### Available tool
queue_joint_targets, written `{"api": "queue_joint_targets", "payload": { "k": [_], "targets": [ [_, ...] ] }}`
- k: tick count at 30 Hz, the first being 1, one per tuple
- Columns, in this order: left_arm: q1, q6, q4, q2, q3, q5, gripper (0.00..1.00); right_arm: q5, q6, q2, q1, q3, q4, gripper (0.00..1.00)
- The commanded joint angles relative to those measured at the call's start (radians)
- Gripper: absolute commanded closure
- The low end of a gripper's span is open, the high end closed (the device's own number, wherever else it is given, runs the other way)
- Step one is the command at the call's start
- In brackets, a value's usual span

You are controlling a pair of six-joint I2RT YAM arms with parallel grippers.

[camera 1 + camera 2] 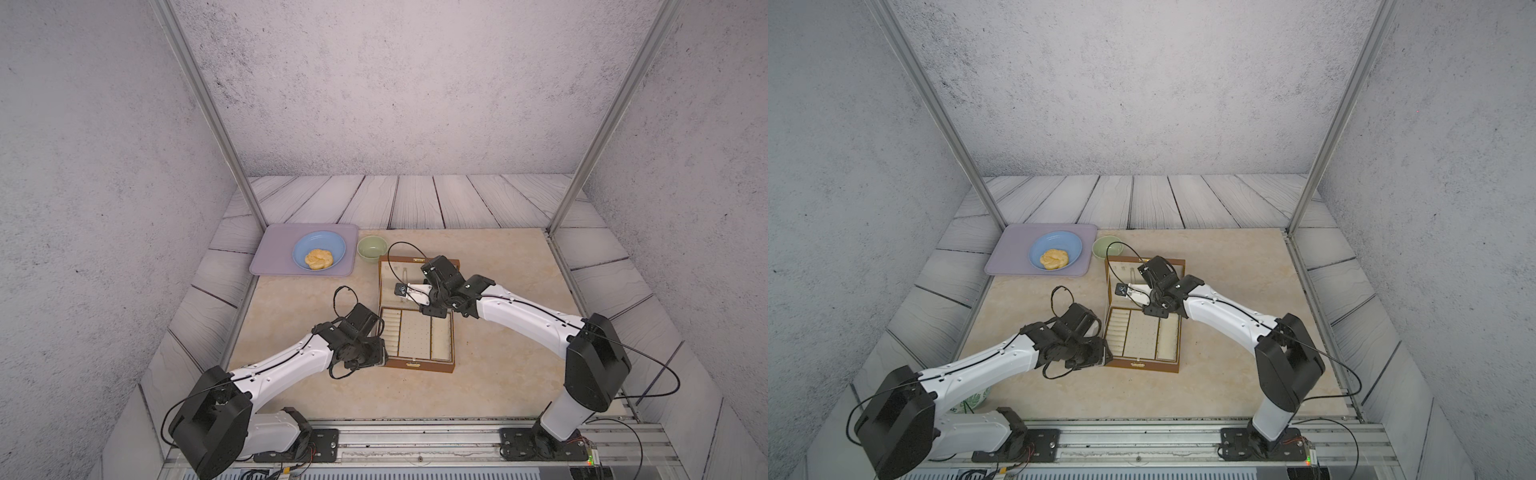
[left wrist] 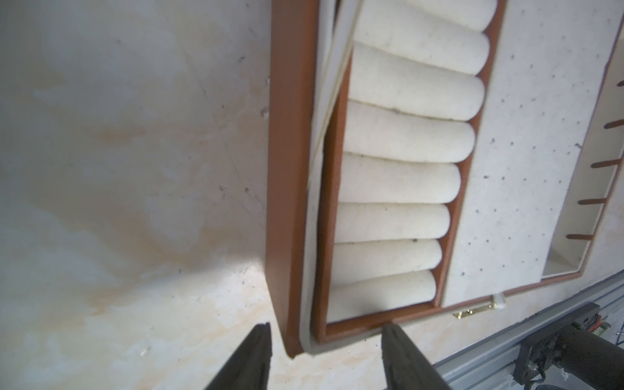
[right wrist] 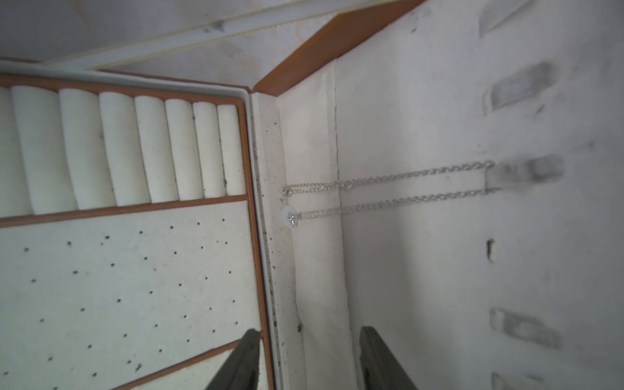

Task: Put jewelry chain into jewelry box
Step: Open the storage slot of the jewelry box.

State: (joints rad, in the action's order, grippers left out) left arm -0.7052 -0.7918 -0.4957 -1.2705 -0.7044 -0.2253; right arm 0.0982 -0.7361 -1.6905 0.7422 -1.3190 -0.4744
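The brown jewelry box (image 1: pixel 415 365) lies open on the marble top, its cream-lined lid folded back toward the far side. In the right wrist view the jewelry chain (image 3: pixel 388 202) hangs in two thin silver strands from a hook on the lid lining, and its bead end rests near the hinge. My right gripper (image 3: pixel 309 331) hovers over the hinge strip, open and holding nothing; in both top views the right gripper (image 1: pixel 402 289) (image 1: pixel 1122 289) sits above the lid. My left gripper (image 2: pixel 329 326) (image 1: pixel 380 357) is open, with its jaws straddling the box's near left corner (image 2: pixel 290 169) beside the ring rolls.
A lilac tray (image 1: pixel 270 257) at the back left carries a blue plate (image 1: pixel 328 243) with a pastry (image 1: pixel 319 259). A green bowl (image 1: pixel 372 248) stands just behind the box. Metal posts rise at the back corners, and a rail (image 1: pixel 415 440) runs along the front edge.
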Motion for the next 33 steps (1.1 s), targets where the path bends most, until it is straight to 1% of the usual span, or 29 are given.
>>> {"api": "queue_joint_targets", "payload": {
  "k": [1, 12, 22, 30, 33],
  "targets": [
    [-0.002, 0.005, -0.012, -0.036, 0.020, 0.062, 0.44, -0.009, -0.044, -0.040, -0.017, -0.031, -0.023, 0.50],
    [-0.001, 0.015, -0.020, -0.046, 0.019, 0.071, 0.44, -0.012, -0.078, -0.106, -0.049, -0.034, 0.006, 0.52],
    [-0.001, 0.019, -0.023, -0.043, 0.017, 0.075, 0.44, -0.047, -0.070, -0.178, -0.050, -0.092, -0.023, 0.53],
    [-0.001, 0.020, -0.026, -0.041, 0.014, 0.078, 0.44, -0.090, -0.070, -0.171, -0.048, -0.113, -0.007, 0.52],
    [-0.001, 0.019, -0.025, -0.044, 0.015, 0.079, 0.44, -0.082, -0.073, -0.171, -0.049, -0.104, 0.023, 0.50]
  ]
}}
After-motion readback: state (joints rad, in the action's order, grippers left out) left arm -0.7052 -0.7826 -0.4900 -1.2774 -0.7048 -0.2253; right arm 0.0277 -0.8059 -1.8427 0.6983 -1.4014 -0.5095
